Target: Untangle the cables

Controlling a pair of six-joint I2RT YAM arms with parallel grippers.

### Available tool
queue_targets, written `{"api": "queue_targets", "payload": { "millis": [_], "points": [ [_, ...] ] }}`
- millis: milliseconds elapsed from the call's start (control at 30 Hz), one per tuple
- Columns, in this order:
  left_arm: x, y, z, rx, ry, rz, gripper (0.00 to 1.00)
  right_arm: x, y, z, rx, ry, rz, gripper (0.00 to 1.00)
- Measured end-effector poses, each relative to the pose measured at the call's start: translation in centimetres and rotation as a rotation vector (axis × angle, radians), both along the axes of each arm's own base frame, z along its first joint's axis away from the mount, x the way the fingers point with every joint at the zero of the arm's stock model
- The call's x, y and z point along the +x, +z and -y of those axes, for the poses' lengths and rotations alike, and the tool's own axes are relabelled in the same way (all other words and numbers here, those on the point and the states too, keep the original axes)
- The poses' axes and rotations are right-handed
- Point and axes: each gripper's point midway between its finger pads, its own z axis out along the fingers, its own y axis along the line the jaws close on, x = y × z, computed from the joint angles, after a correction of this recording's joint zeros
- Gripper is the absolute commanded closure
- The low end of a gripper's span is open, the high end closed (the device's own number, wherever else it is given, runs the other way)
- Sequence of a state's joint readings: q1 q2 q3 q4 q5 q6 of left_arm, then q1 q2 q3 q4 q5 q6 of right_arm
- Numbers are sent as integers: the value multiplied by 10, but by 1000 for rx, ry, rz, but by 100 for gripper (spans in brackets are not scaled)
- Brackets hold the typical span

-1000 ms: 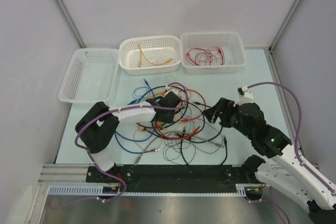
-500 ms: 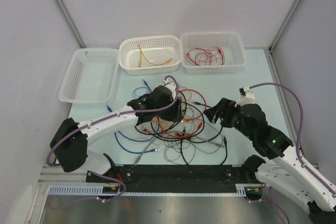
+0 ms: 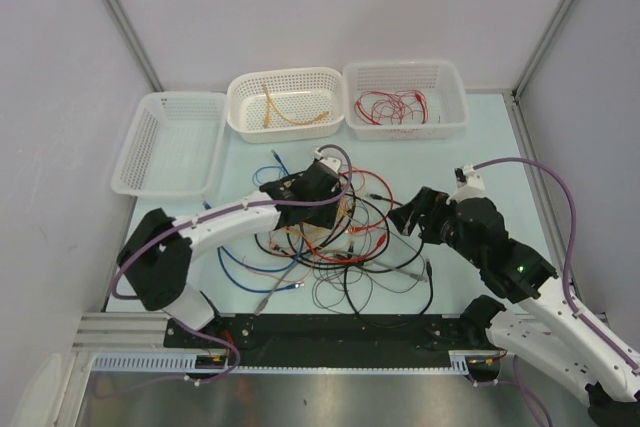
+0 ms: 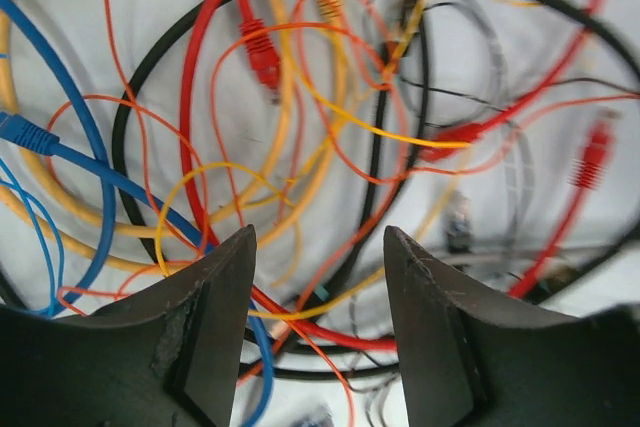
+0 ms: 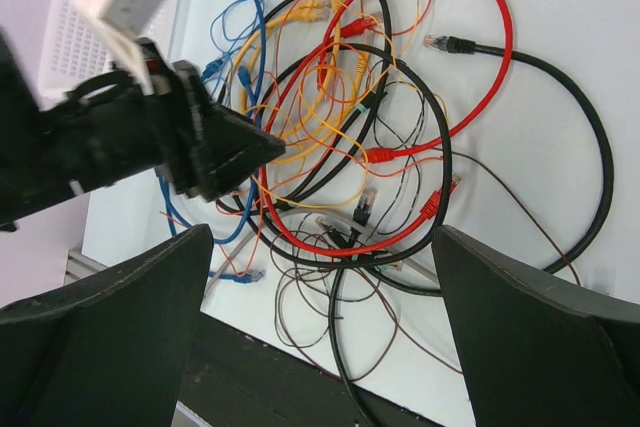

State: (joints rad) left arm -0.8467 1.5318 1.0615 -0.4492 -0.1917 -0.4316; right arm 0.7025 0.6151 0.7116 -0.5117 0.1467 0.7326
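The cables (image 3: 345, 237) lie in one tangle of red, orange-yellow, blue, black and grey loops on the table's middle. My left gripper (image 3: 334, 209) hangs over the tangle's upper left part, open. In the left wrist view its fingers (image 4: 320, 239) stand apart above crossing red, yellow and blue strands (image 4: 258, 47), gripping none. My right gripper (image 3: 405, 217) hovers at the tangle's right edge, jaws wide open. In the right wrist view (image 5: 320, 232) the red and black loops (image 5: 380, 155) lie below, and the left gripper (image 5: 230, 152) shows at the left.
Three white baskets stand along the back: a bare one (image 3: 135, 147) at the left, a middle one (image 3: 285, 75) holding an orange-yellow cable, a right one (image 3: 405, 67) holding thin red cable. A black strip (image 3: 330, 327) runs along the near edge.
My left gripper went from shut to open over the tangle, and its arm rose, then came down a little. The right arm has not moved.
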Motion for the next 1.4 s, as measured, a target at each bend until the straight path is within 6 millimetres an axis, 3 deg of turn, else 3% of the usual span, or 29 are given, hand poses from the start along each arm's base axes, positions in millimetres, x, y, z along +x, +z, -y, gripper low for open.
{"api": "queue_targets", "payload": {
  "millis": [167, 400, 600, 700, 800, 833, 933, 1000, 1100, 1200, 1333, 1400],
  "points": [
    [14, -33, -12, 104, 41, -38, 44, 0, -1, 1, -2, -1, -1, 3],
    [43, -45, -7, 132, 79, -39, 48, -2, 0, 4, -3, -9, 3, 3],
    [45, -63, -10, 160, 84, -71, 51, -2, -3, 7, -15, -18, 1, 2],
    [43, -73, -10, 171, 76, -95, 57, -3, -4, 7, -20, -19, -4, 2],
    [41, -80, -8, 169, 69, -112, 74, -3, -5, 8, -24, -20, -7, 2],
    [41, -80, -5, 160, 65, -113, 85, -3, -5, 8, -24, -21, -7, 2],
    [40, -81, -1, 137, 51, -115, 99, -3, -5, 9, -24, -22, -6, 2],
    [39, -80, 1, 129, 42, -113, 100, -3, -5, 9, -24, -21, -6, 3],
    [34, -72, -3, 125, 38, -111, 100, -3, -5, 9, -23, -21, -6, 3],
    [33, -47, -4, 92, 32, -80, 100, -3, -5, 8, -23, -21, -6, 3],
    [30, 14, -1, -4, 10, 0, 100, -3, -3, 7, -14, -17, 2, 3],
    [31, 57, 3, -76, -10, 59, 100, -3, 1, 7, -3, -15, 14, 3]
  ]
}}
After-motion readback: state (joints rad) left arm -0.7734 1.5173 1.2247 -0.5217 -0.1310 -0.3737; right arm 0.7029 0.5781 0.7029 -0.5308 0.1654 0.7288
